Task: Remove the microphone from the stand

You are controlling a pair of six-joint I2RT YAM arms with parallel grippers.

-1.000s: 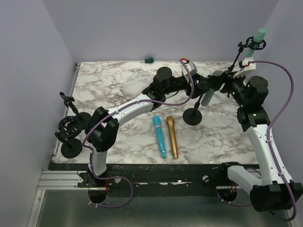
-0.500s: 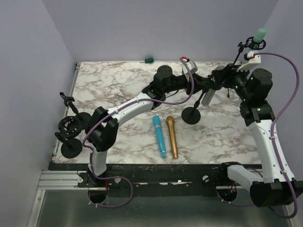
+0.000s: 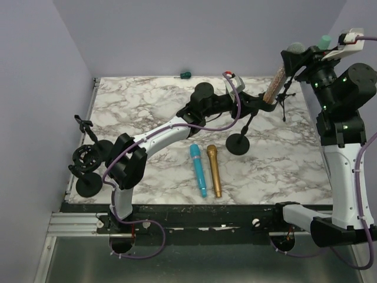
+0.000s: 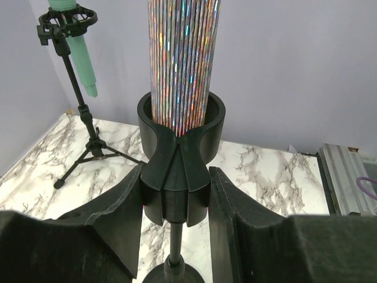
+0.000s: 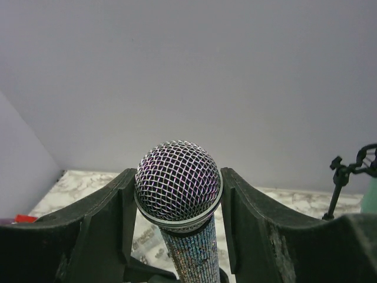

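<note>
My right hand (image 5: 177,177) grips the glittery microphone (image 4: 182,59), being pulled up out of the stand (image 4: 177,159) my left hand (image 4: 175,197) clamps; tripod stand (image 4: 88,138) nearby.

Lighting bright, even and diffuse, apparently from overhead. Shadows on the marble table (image 3: 141,106) are short and soft. The microphone (image 4: 182,65) glitter throws small specular glints. The left fingers (image 4: 112,218), near the lens, look soft and dark. Top view sharp throughout.
</note>
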